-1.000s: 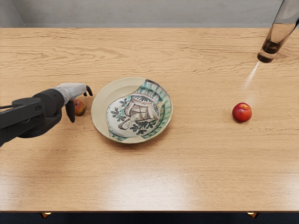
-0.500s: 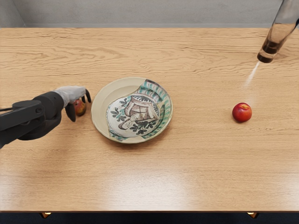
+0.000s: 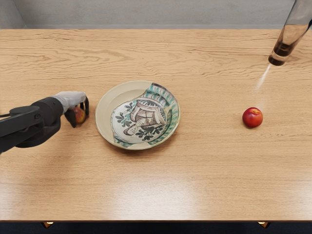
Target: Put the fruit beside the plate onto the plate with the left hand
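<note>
Since the frame half a second earlier, the left hand [image 3: 73,101] has been brought lower and nearer to the small fruit [image 3: 79,115], and its dark-tipped fingers [image 3: 87,105], spread above the fruit before, are now curled narrowly around it, with the thumb on the fruit's left side and the other fingers on its right. The small fruit is found at the left middle of the frame, on the bench [image 3: 156,180], just beside the left rim of the plate [image 3: 103,109] and not on it. Only a reddish-orange patch is seen between the fingers, so its long axis and the way it points cannot be told. The plate, painted in green and brown, the red fruit [image 3: 252,117] at the right and the glass bottle [image 3: 288,36] in the upper right corner are unchanged.
</note>
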